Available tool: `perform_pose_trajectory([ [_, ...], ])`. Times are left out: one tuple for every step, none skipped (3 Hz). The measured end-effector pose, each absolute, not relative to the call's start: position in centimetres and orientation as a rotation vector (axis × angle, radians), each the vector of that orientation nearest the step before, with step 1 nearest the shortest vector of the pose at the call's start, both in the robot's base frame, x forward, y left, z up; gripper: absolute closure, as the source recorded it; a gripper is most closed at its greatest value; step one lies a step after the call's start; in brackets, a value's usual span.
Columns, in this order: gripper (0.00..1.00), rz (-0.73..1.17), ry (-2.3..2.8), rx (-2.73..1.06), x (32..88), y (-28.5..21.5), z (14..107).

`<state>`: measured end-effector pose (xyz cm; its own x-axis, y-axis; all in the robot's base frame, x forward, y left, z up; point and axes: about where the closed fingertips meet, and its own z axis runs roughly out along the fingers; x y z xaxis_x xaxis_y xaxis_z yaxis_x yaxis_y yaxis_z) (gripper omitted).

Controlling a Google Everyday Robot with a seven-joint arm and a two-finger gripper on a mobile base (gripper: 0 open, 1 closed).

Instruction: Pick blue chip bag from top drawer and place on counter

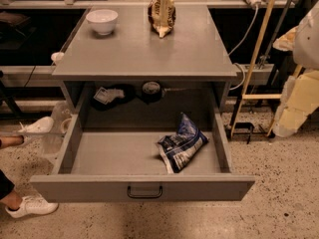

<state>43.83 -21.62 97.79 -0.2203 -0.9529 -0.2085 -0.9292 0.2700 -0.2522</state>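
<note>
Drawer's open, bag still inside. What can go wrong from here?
1. The blue chip bag lies crumpled near the top drawer's right wall; foil may slip from a pinch.
2. The gripper is at the right edge, outside the drawer; reaching in, it may clip the counter overhang.

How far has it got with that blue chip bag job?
Done: the top drawer stands open. In hand: nothing; the pincer is open, in view with its pale arm at the right edge. Left: the blue chip bag lies in the drawer, not on the counter.
</note>
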Motion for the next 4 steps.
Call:
perform_pose_trajectory([
  [0.0, -0.104, 2.227, -1.721, 43.8, -21.6, 97.8],
  [0.0, -0.081, 2.222, -1.738, 44.4, -21.2, 96.9],
  [0.0, -0.007, 2.214, -1.828, 46.8, -18.6, 91.7],
  [0.0, 0.086, 2.207, -1.883, 49.6, -16.0, 85.9],
])
